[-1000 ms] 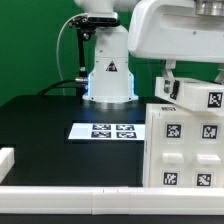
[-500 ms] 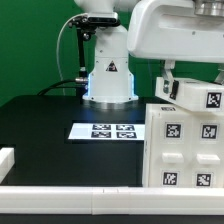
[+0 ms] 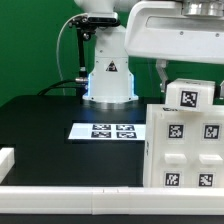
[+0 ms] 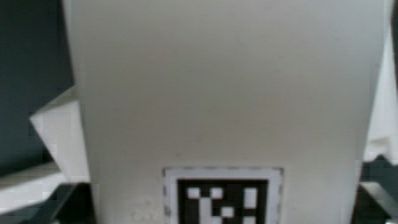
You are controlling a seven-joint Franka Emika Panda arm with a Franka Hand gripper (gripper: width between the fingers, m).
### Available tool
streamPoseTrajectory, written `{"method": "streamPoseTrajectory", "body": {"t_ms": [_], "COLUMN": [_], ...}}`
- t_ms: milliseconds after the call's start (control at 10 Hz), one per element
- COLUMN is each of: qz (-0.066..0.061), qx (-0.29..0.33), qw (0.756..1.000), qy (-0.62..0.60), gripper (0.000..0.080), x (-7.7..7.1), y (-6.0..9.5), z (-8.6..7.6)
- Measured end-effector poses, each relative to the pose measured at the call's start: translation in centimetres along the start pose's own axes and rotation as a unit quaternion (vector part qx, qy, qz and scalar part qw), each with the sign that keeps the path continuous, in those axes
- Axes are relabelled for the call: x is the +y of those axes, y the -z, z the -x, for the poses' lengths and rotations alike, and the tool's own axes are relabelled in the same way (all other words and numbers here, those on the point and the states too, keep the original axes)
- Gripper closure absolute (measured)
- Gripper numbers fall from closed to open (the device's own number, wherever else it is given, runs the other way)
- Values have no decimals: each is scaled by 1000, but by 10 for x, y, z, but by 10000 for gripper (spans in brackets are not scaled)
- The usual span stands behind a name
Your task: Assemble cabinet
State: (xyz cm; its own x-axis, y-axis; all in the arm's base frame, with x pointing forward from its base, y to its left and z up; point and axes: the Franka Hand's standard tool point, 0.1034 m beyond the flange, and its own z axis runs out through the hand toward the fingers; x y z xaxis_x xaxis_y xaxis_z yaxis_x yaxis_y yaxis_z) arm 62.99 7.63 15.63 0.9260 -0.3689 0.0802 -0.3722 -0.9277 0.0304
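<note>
The cabinet's large white body, with several tags on its compartments, stands at the exterior view's right, near the front. My gripper hangs just above its top edge and is shut on a smaller white rectangular piece, whose tag faces the camera. In the wrist view this piece fills almost the whole picture. Its tag lies between my gripper's dark fingers. Where the held piece meets the body is hidden.
The marker board lies flat on the black table in the middle. The arm's white base stands behind it before a green wall. A white rail runs along the front edge, and a white block sits at the left.
The held piece has turned and shifted a little to the exterior view's left, so its tag now faces the camera squarely. The gripper housing above it has turned too. The body has moved slightly to the right.
</note>
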Motion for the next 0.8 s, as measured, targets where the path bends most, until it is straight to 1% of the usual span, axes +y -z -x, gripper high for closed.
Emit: {"method": "streamPoseTrajectory", "body": {"t_ms": [200,300,500,700,800], "qz": [-1,-4,-19,-32,-32], "qx": [-1,-4,-20,-27,-28], "qw": [997,991,957,909,899], "qy": [-82,-137,-290,-414,-435], "gripper": [239,239,239,239,239], "x": [0,2,5,6,6], "y": [0,-1,-2,-3,-3], "z": [0,0,0,-3,-3]}}
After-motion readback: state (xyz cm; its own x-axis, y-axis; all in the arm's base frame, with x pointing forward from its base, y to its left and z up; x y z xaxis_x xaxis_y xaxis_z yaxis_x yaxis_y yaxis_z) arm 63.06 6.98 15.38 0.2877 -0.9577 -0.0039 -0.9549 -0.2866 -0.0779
